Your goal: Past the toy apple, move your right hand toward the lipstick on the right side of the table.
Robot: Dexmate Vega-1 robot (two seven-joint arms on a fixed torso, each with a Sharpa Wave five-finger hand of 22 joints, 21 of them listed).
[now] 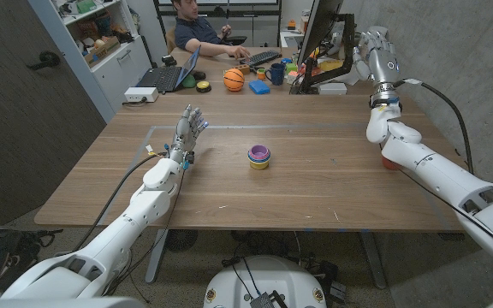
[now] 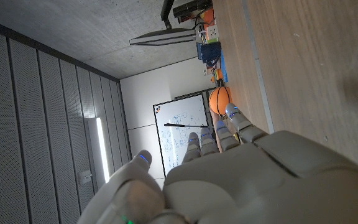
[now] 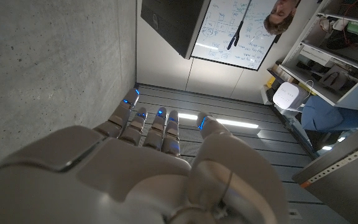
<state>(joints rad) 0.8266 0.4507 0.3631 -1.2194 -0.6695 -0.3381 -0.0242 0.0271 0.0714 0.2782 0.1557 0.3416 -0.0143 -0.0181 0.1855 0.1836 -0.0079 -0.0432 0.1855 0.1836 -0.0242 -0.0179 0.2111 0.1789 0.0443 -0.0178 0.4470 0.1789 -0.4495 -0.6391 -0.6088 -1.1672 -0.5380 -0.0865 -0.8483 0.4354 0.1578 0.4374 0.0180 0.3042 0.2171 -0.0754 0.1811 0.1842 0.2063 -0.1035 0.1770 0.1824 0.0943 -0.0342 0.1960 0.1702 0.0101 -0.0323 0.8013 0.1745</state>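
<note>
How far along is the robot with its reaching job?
Looks done: the right hand hangs high over the table's far right side, beyond a red rounded thing, perhaps the toy apple, that peeks from under its forearm. In hand: it holds nothing, fingers apart. Left: I cannot make out a lipstick, so how close the reach is stays unclear. The left hand stands open and idle.

Matt wooden table [image 1: 332, 184], smooth

A stack of cups [image 1: 259, 156] sits in the middle of the table [image 1: 315, 188]. The left hand [image 1: 190, 130] is left of it. The right hand [image 1: 381, 56] is up high at the far right. A toy apple [image 1: 389, 161] peeks out under the right arm [image 1: 426, 162]. A basketball [image 1: 234, 79] lies far behind.
</note>
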